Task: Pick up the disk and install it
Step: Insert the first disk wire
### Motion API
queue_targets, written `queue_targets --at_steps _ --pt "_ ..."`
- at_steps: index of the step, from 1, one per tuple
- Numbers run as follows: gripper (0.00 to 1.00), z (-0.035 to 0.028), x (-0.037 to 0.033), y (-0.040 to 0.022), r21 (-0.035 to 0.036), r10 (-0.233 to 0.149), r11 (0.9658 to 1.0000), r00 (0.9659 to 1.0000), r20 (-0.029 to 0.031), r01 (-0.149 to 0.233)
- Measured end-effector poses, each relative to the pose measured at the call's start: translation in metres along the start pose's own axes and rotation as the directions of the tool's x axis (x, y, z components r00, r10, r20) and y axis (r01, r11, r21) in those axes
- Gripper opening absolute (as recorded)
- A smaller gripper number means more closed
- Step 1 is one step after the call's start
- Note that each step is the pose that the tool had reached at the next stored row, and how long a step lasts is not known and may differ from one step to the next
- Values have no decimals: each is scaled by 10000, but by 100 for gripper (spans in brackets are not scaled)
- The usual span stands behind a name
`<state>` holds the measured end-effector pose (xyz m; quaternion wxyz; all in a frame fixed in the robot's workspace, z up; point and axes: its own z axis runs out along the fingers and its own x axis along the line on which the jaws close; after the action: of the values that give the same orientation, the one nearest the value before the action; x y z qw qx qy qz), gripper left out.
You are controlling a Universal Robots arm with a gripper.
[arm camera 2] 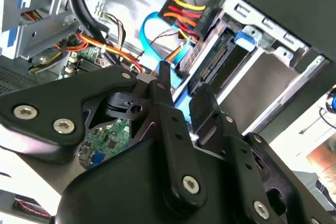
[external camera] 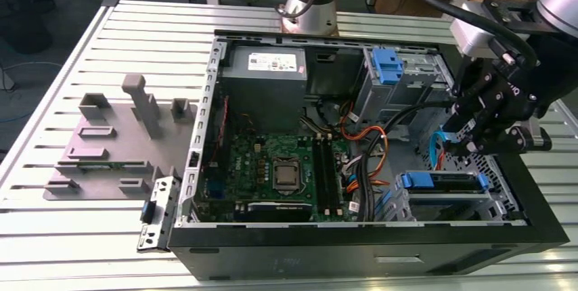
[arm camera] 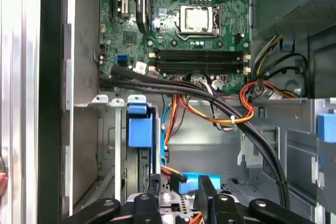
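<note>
The disk (external camera: 440, 182) lies flat in the drive bay at the near corner of the open computer case, on the exterior view's right, its blue handle facing the motherboard. Its blue handle (arm camera: 139, 127) also shows in the first wrist view, and the disk (arm camera 2: 218, 64) appears with power wires plugged in at its end in the second wrist view. My gripper (external camera: 459, 146) hovers just above and behind that bay. The black fingers (arm camera: 153, 183) stand apart, so the gripper (arm camera: 177, 184) is open, gripping nothing. A light blue data cable (arm camera 2: 152, 30) runs behind the gripper (arm camera 2: 181, 92).
A grey power-supply box (external camera: 264, 62) sits at the case's far side, with an upright blue latch (external camera: 386, 68) on the cage beside it. Bundles of black and orange cables (arm camera: 231, 114) cross above the motherboard (external camera: 271, 169). A grey fixture plate (external camera: 113, 149) lies on the slatted table at the exterior view's left.
</note>
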<state>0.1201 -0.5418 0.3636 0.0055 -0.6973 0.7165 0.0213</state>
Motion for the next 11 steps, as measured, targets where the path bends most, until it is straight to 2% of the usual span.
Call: queue_targets --at_steps 3,11 --pt "42 13 1 -32 0 1 10000 10000 0 -1" --pt "42 28 84 -37 0 2 10000 10000 1 -2"
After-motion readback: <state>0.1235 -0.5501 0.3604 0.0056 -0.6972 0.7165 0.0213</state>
